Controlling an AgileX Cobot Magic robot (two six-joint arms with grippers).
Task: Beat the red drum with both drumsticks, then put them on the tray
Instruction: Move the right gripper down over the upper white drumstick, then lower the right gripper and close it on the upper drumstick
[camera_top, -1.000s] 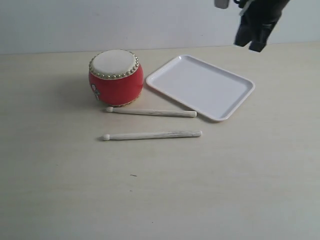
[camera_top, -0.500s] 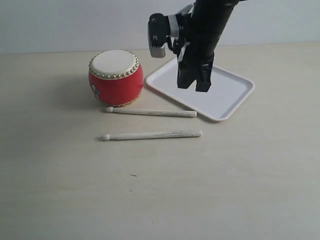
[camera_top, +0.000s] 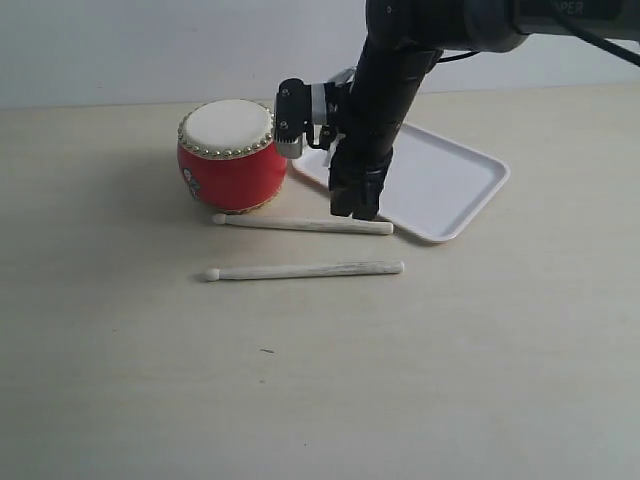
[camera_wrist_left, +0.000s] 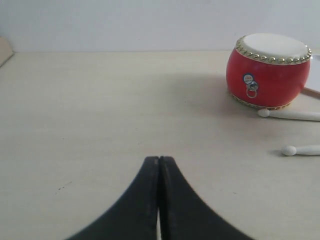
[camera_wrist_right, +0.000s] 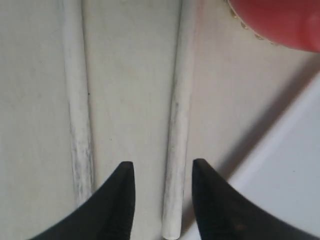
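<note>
Surface: pale wood-grain tabletop (camera_top: 320, 380), with a plain light wall (camera_top: 150, 45) behind it.
First stick: the drum-side drumstick (camera_top: 300, 224) lies flat on the tabletop, its butt end between the right fingertips; no contact with either finger shows.
Second stick: the outer drumstick (camera_top: 305, 269) lies flat and roughly parallel, just outside one right finger.
Drum: the red drum (camera_top: 232, 165) stands upright beyond the right fingertips, just beside the drum-side drumstick's tip end.
Tray: the tray (camera_top: 450, 200) has its edge just outside the other right finger.
Right arm: the right gripper (camera_top: 355, 208) is low over the stick, its fingers (camera_wrist_right: 120, 200) spread apart and holding nothing.
Left arm: the left gripper (camera_wrist_left: 159, 165) has its fingers (camera_wrist_left: 142, 200) pressed together with nothing between them; the red drum and both stick tips lie well ahead of them, off to one side.
</note>
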